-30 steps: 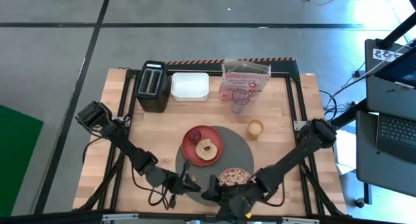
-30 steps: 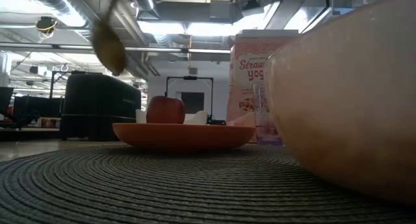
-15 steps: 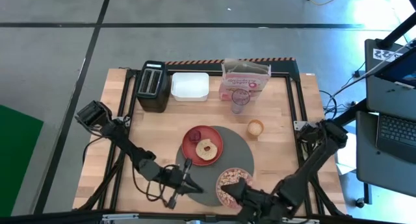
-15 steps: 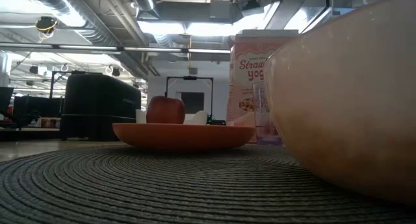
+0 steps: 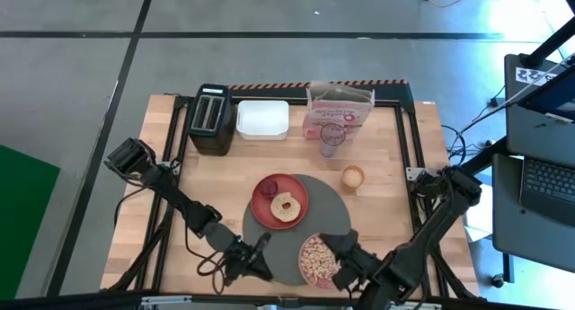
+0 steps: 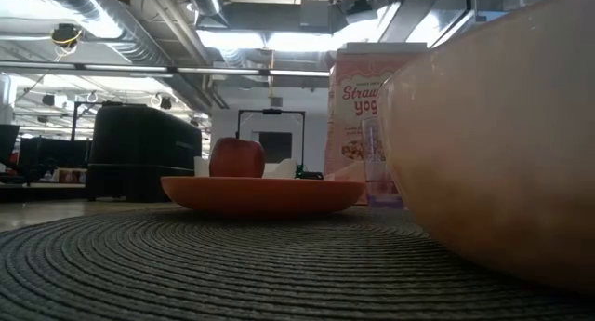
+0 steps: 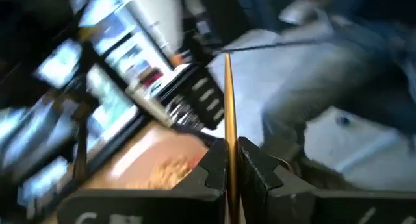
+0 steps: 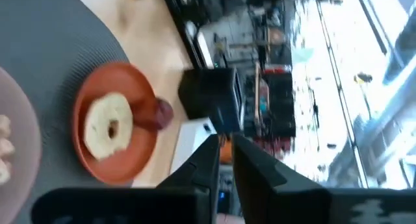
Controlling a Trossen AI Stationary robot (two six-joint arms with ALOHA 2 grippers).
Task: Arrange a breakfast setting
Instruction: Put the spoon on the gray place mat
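A black toaster [image 5: 210, 119] stands at the far left corner of the wooden desk [image 5: 216, 180], and a white rectangular tub [image 5: 262, 119] sits just beside it, toward the desk's middle. Farther along from the tub stands a clear cup [image 5: 331, 140], and nearer than that cup, well apart from the toaster, sits a small tan cup [image 5: 352, 177].

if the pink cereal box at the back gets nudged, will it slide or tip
The pink cereal box stands upright, tall and narrow-based, so a push high up would probably tip it; a low push might slide it. Its top looks open in the high view, so it may be partly emptied and light. The clear cup close in front could be knocked.
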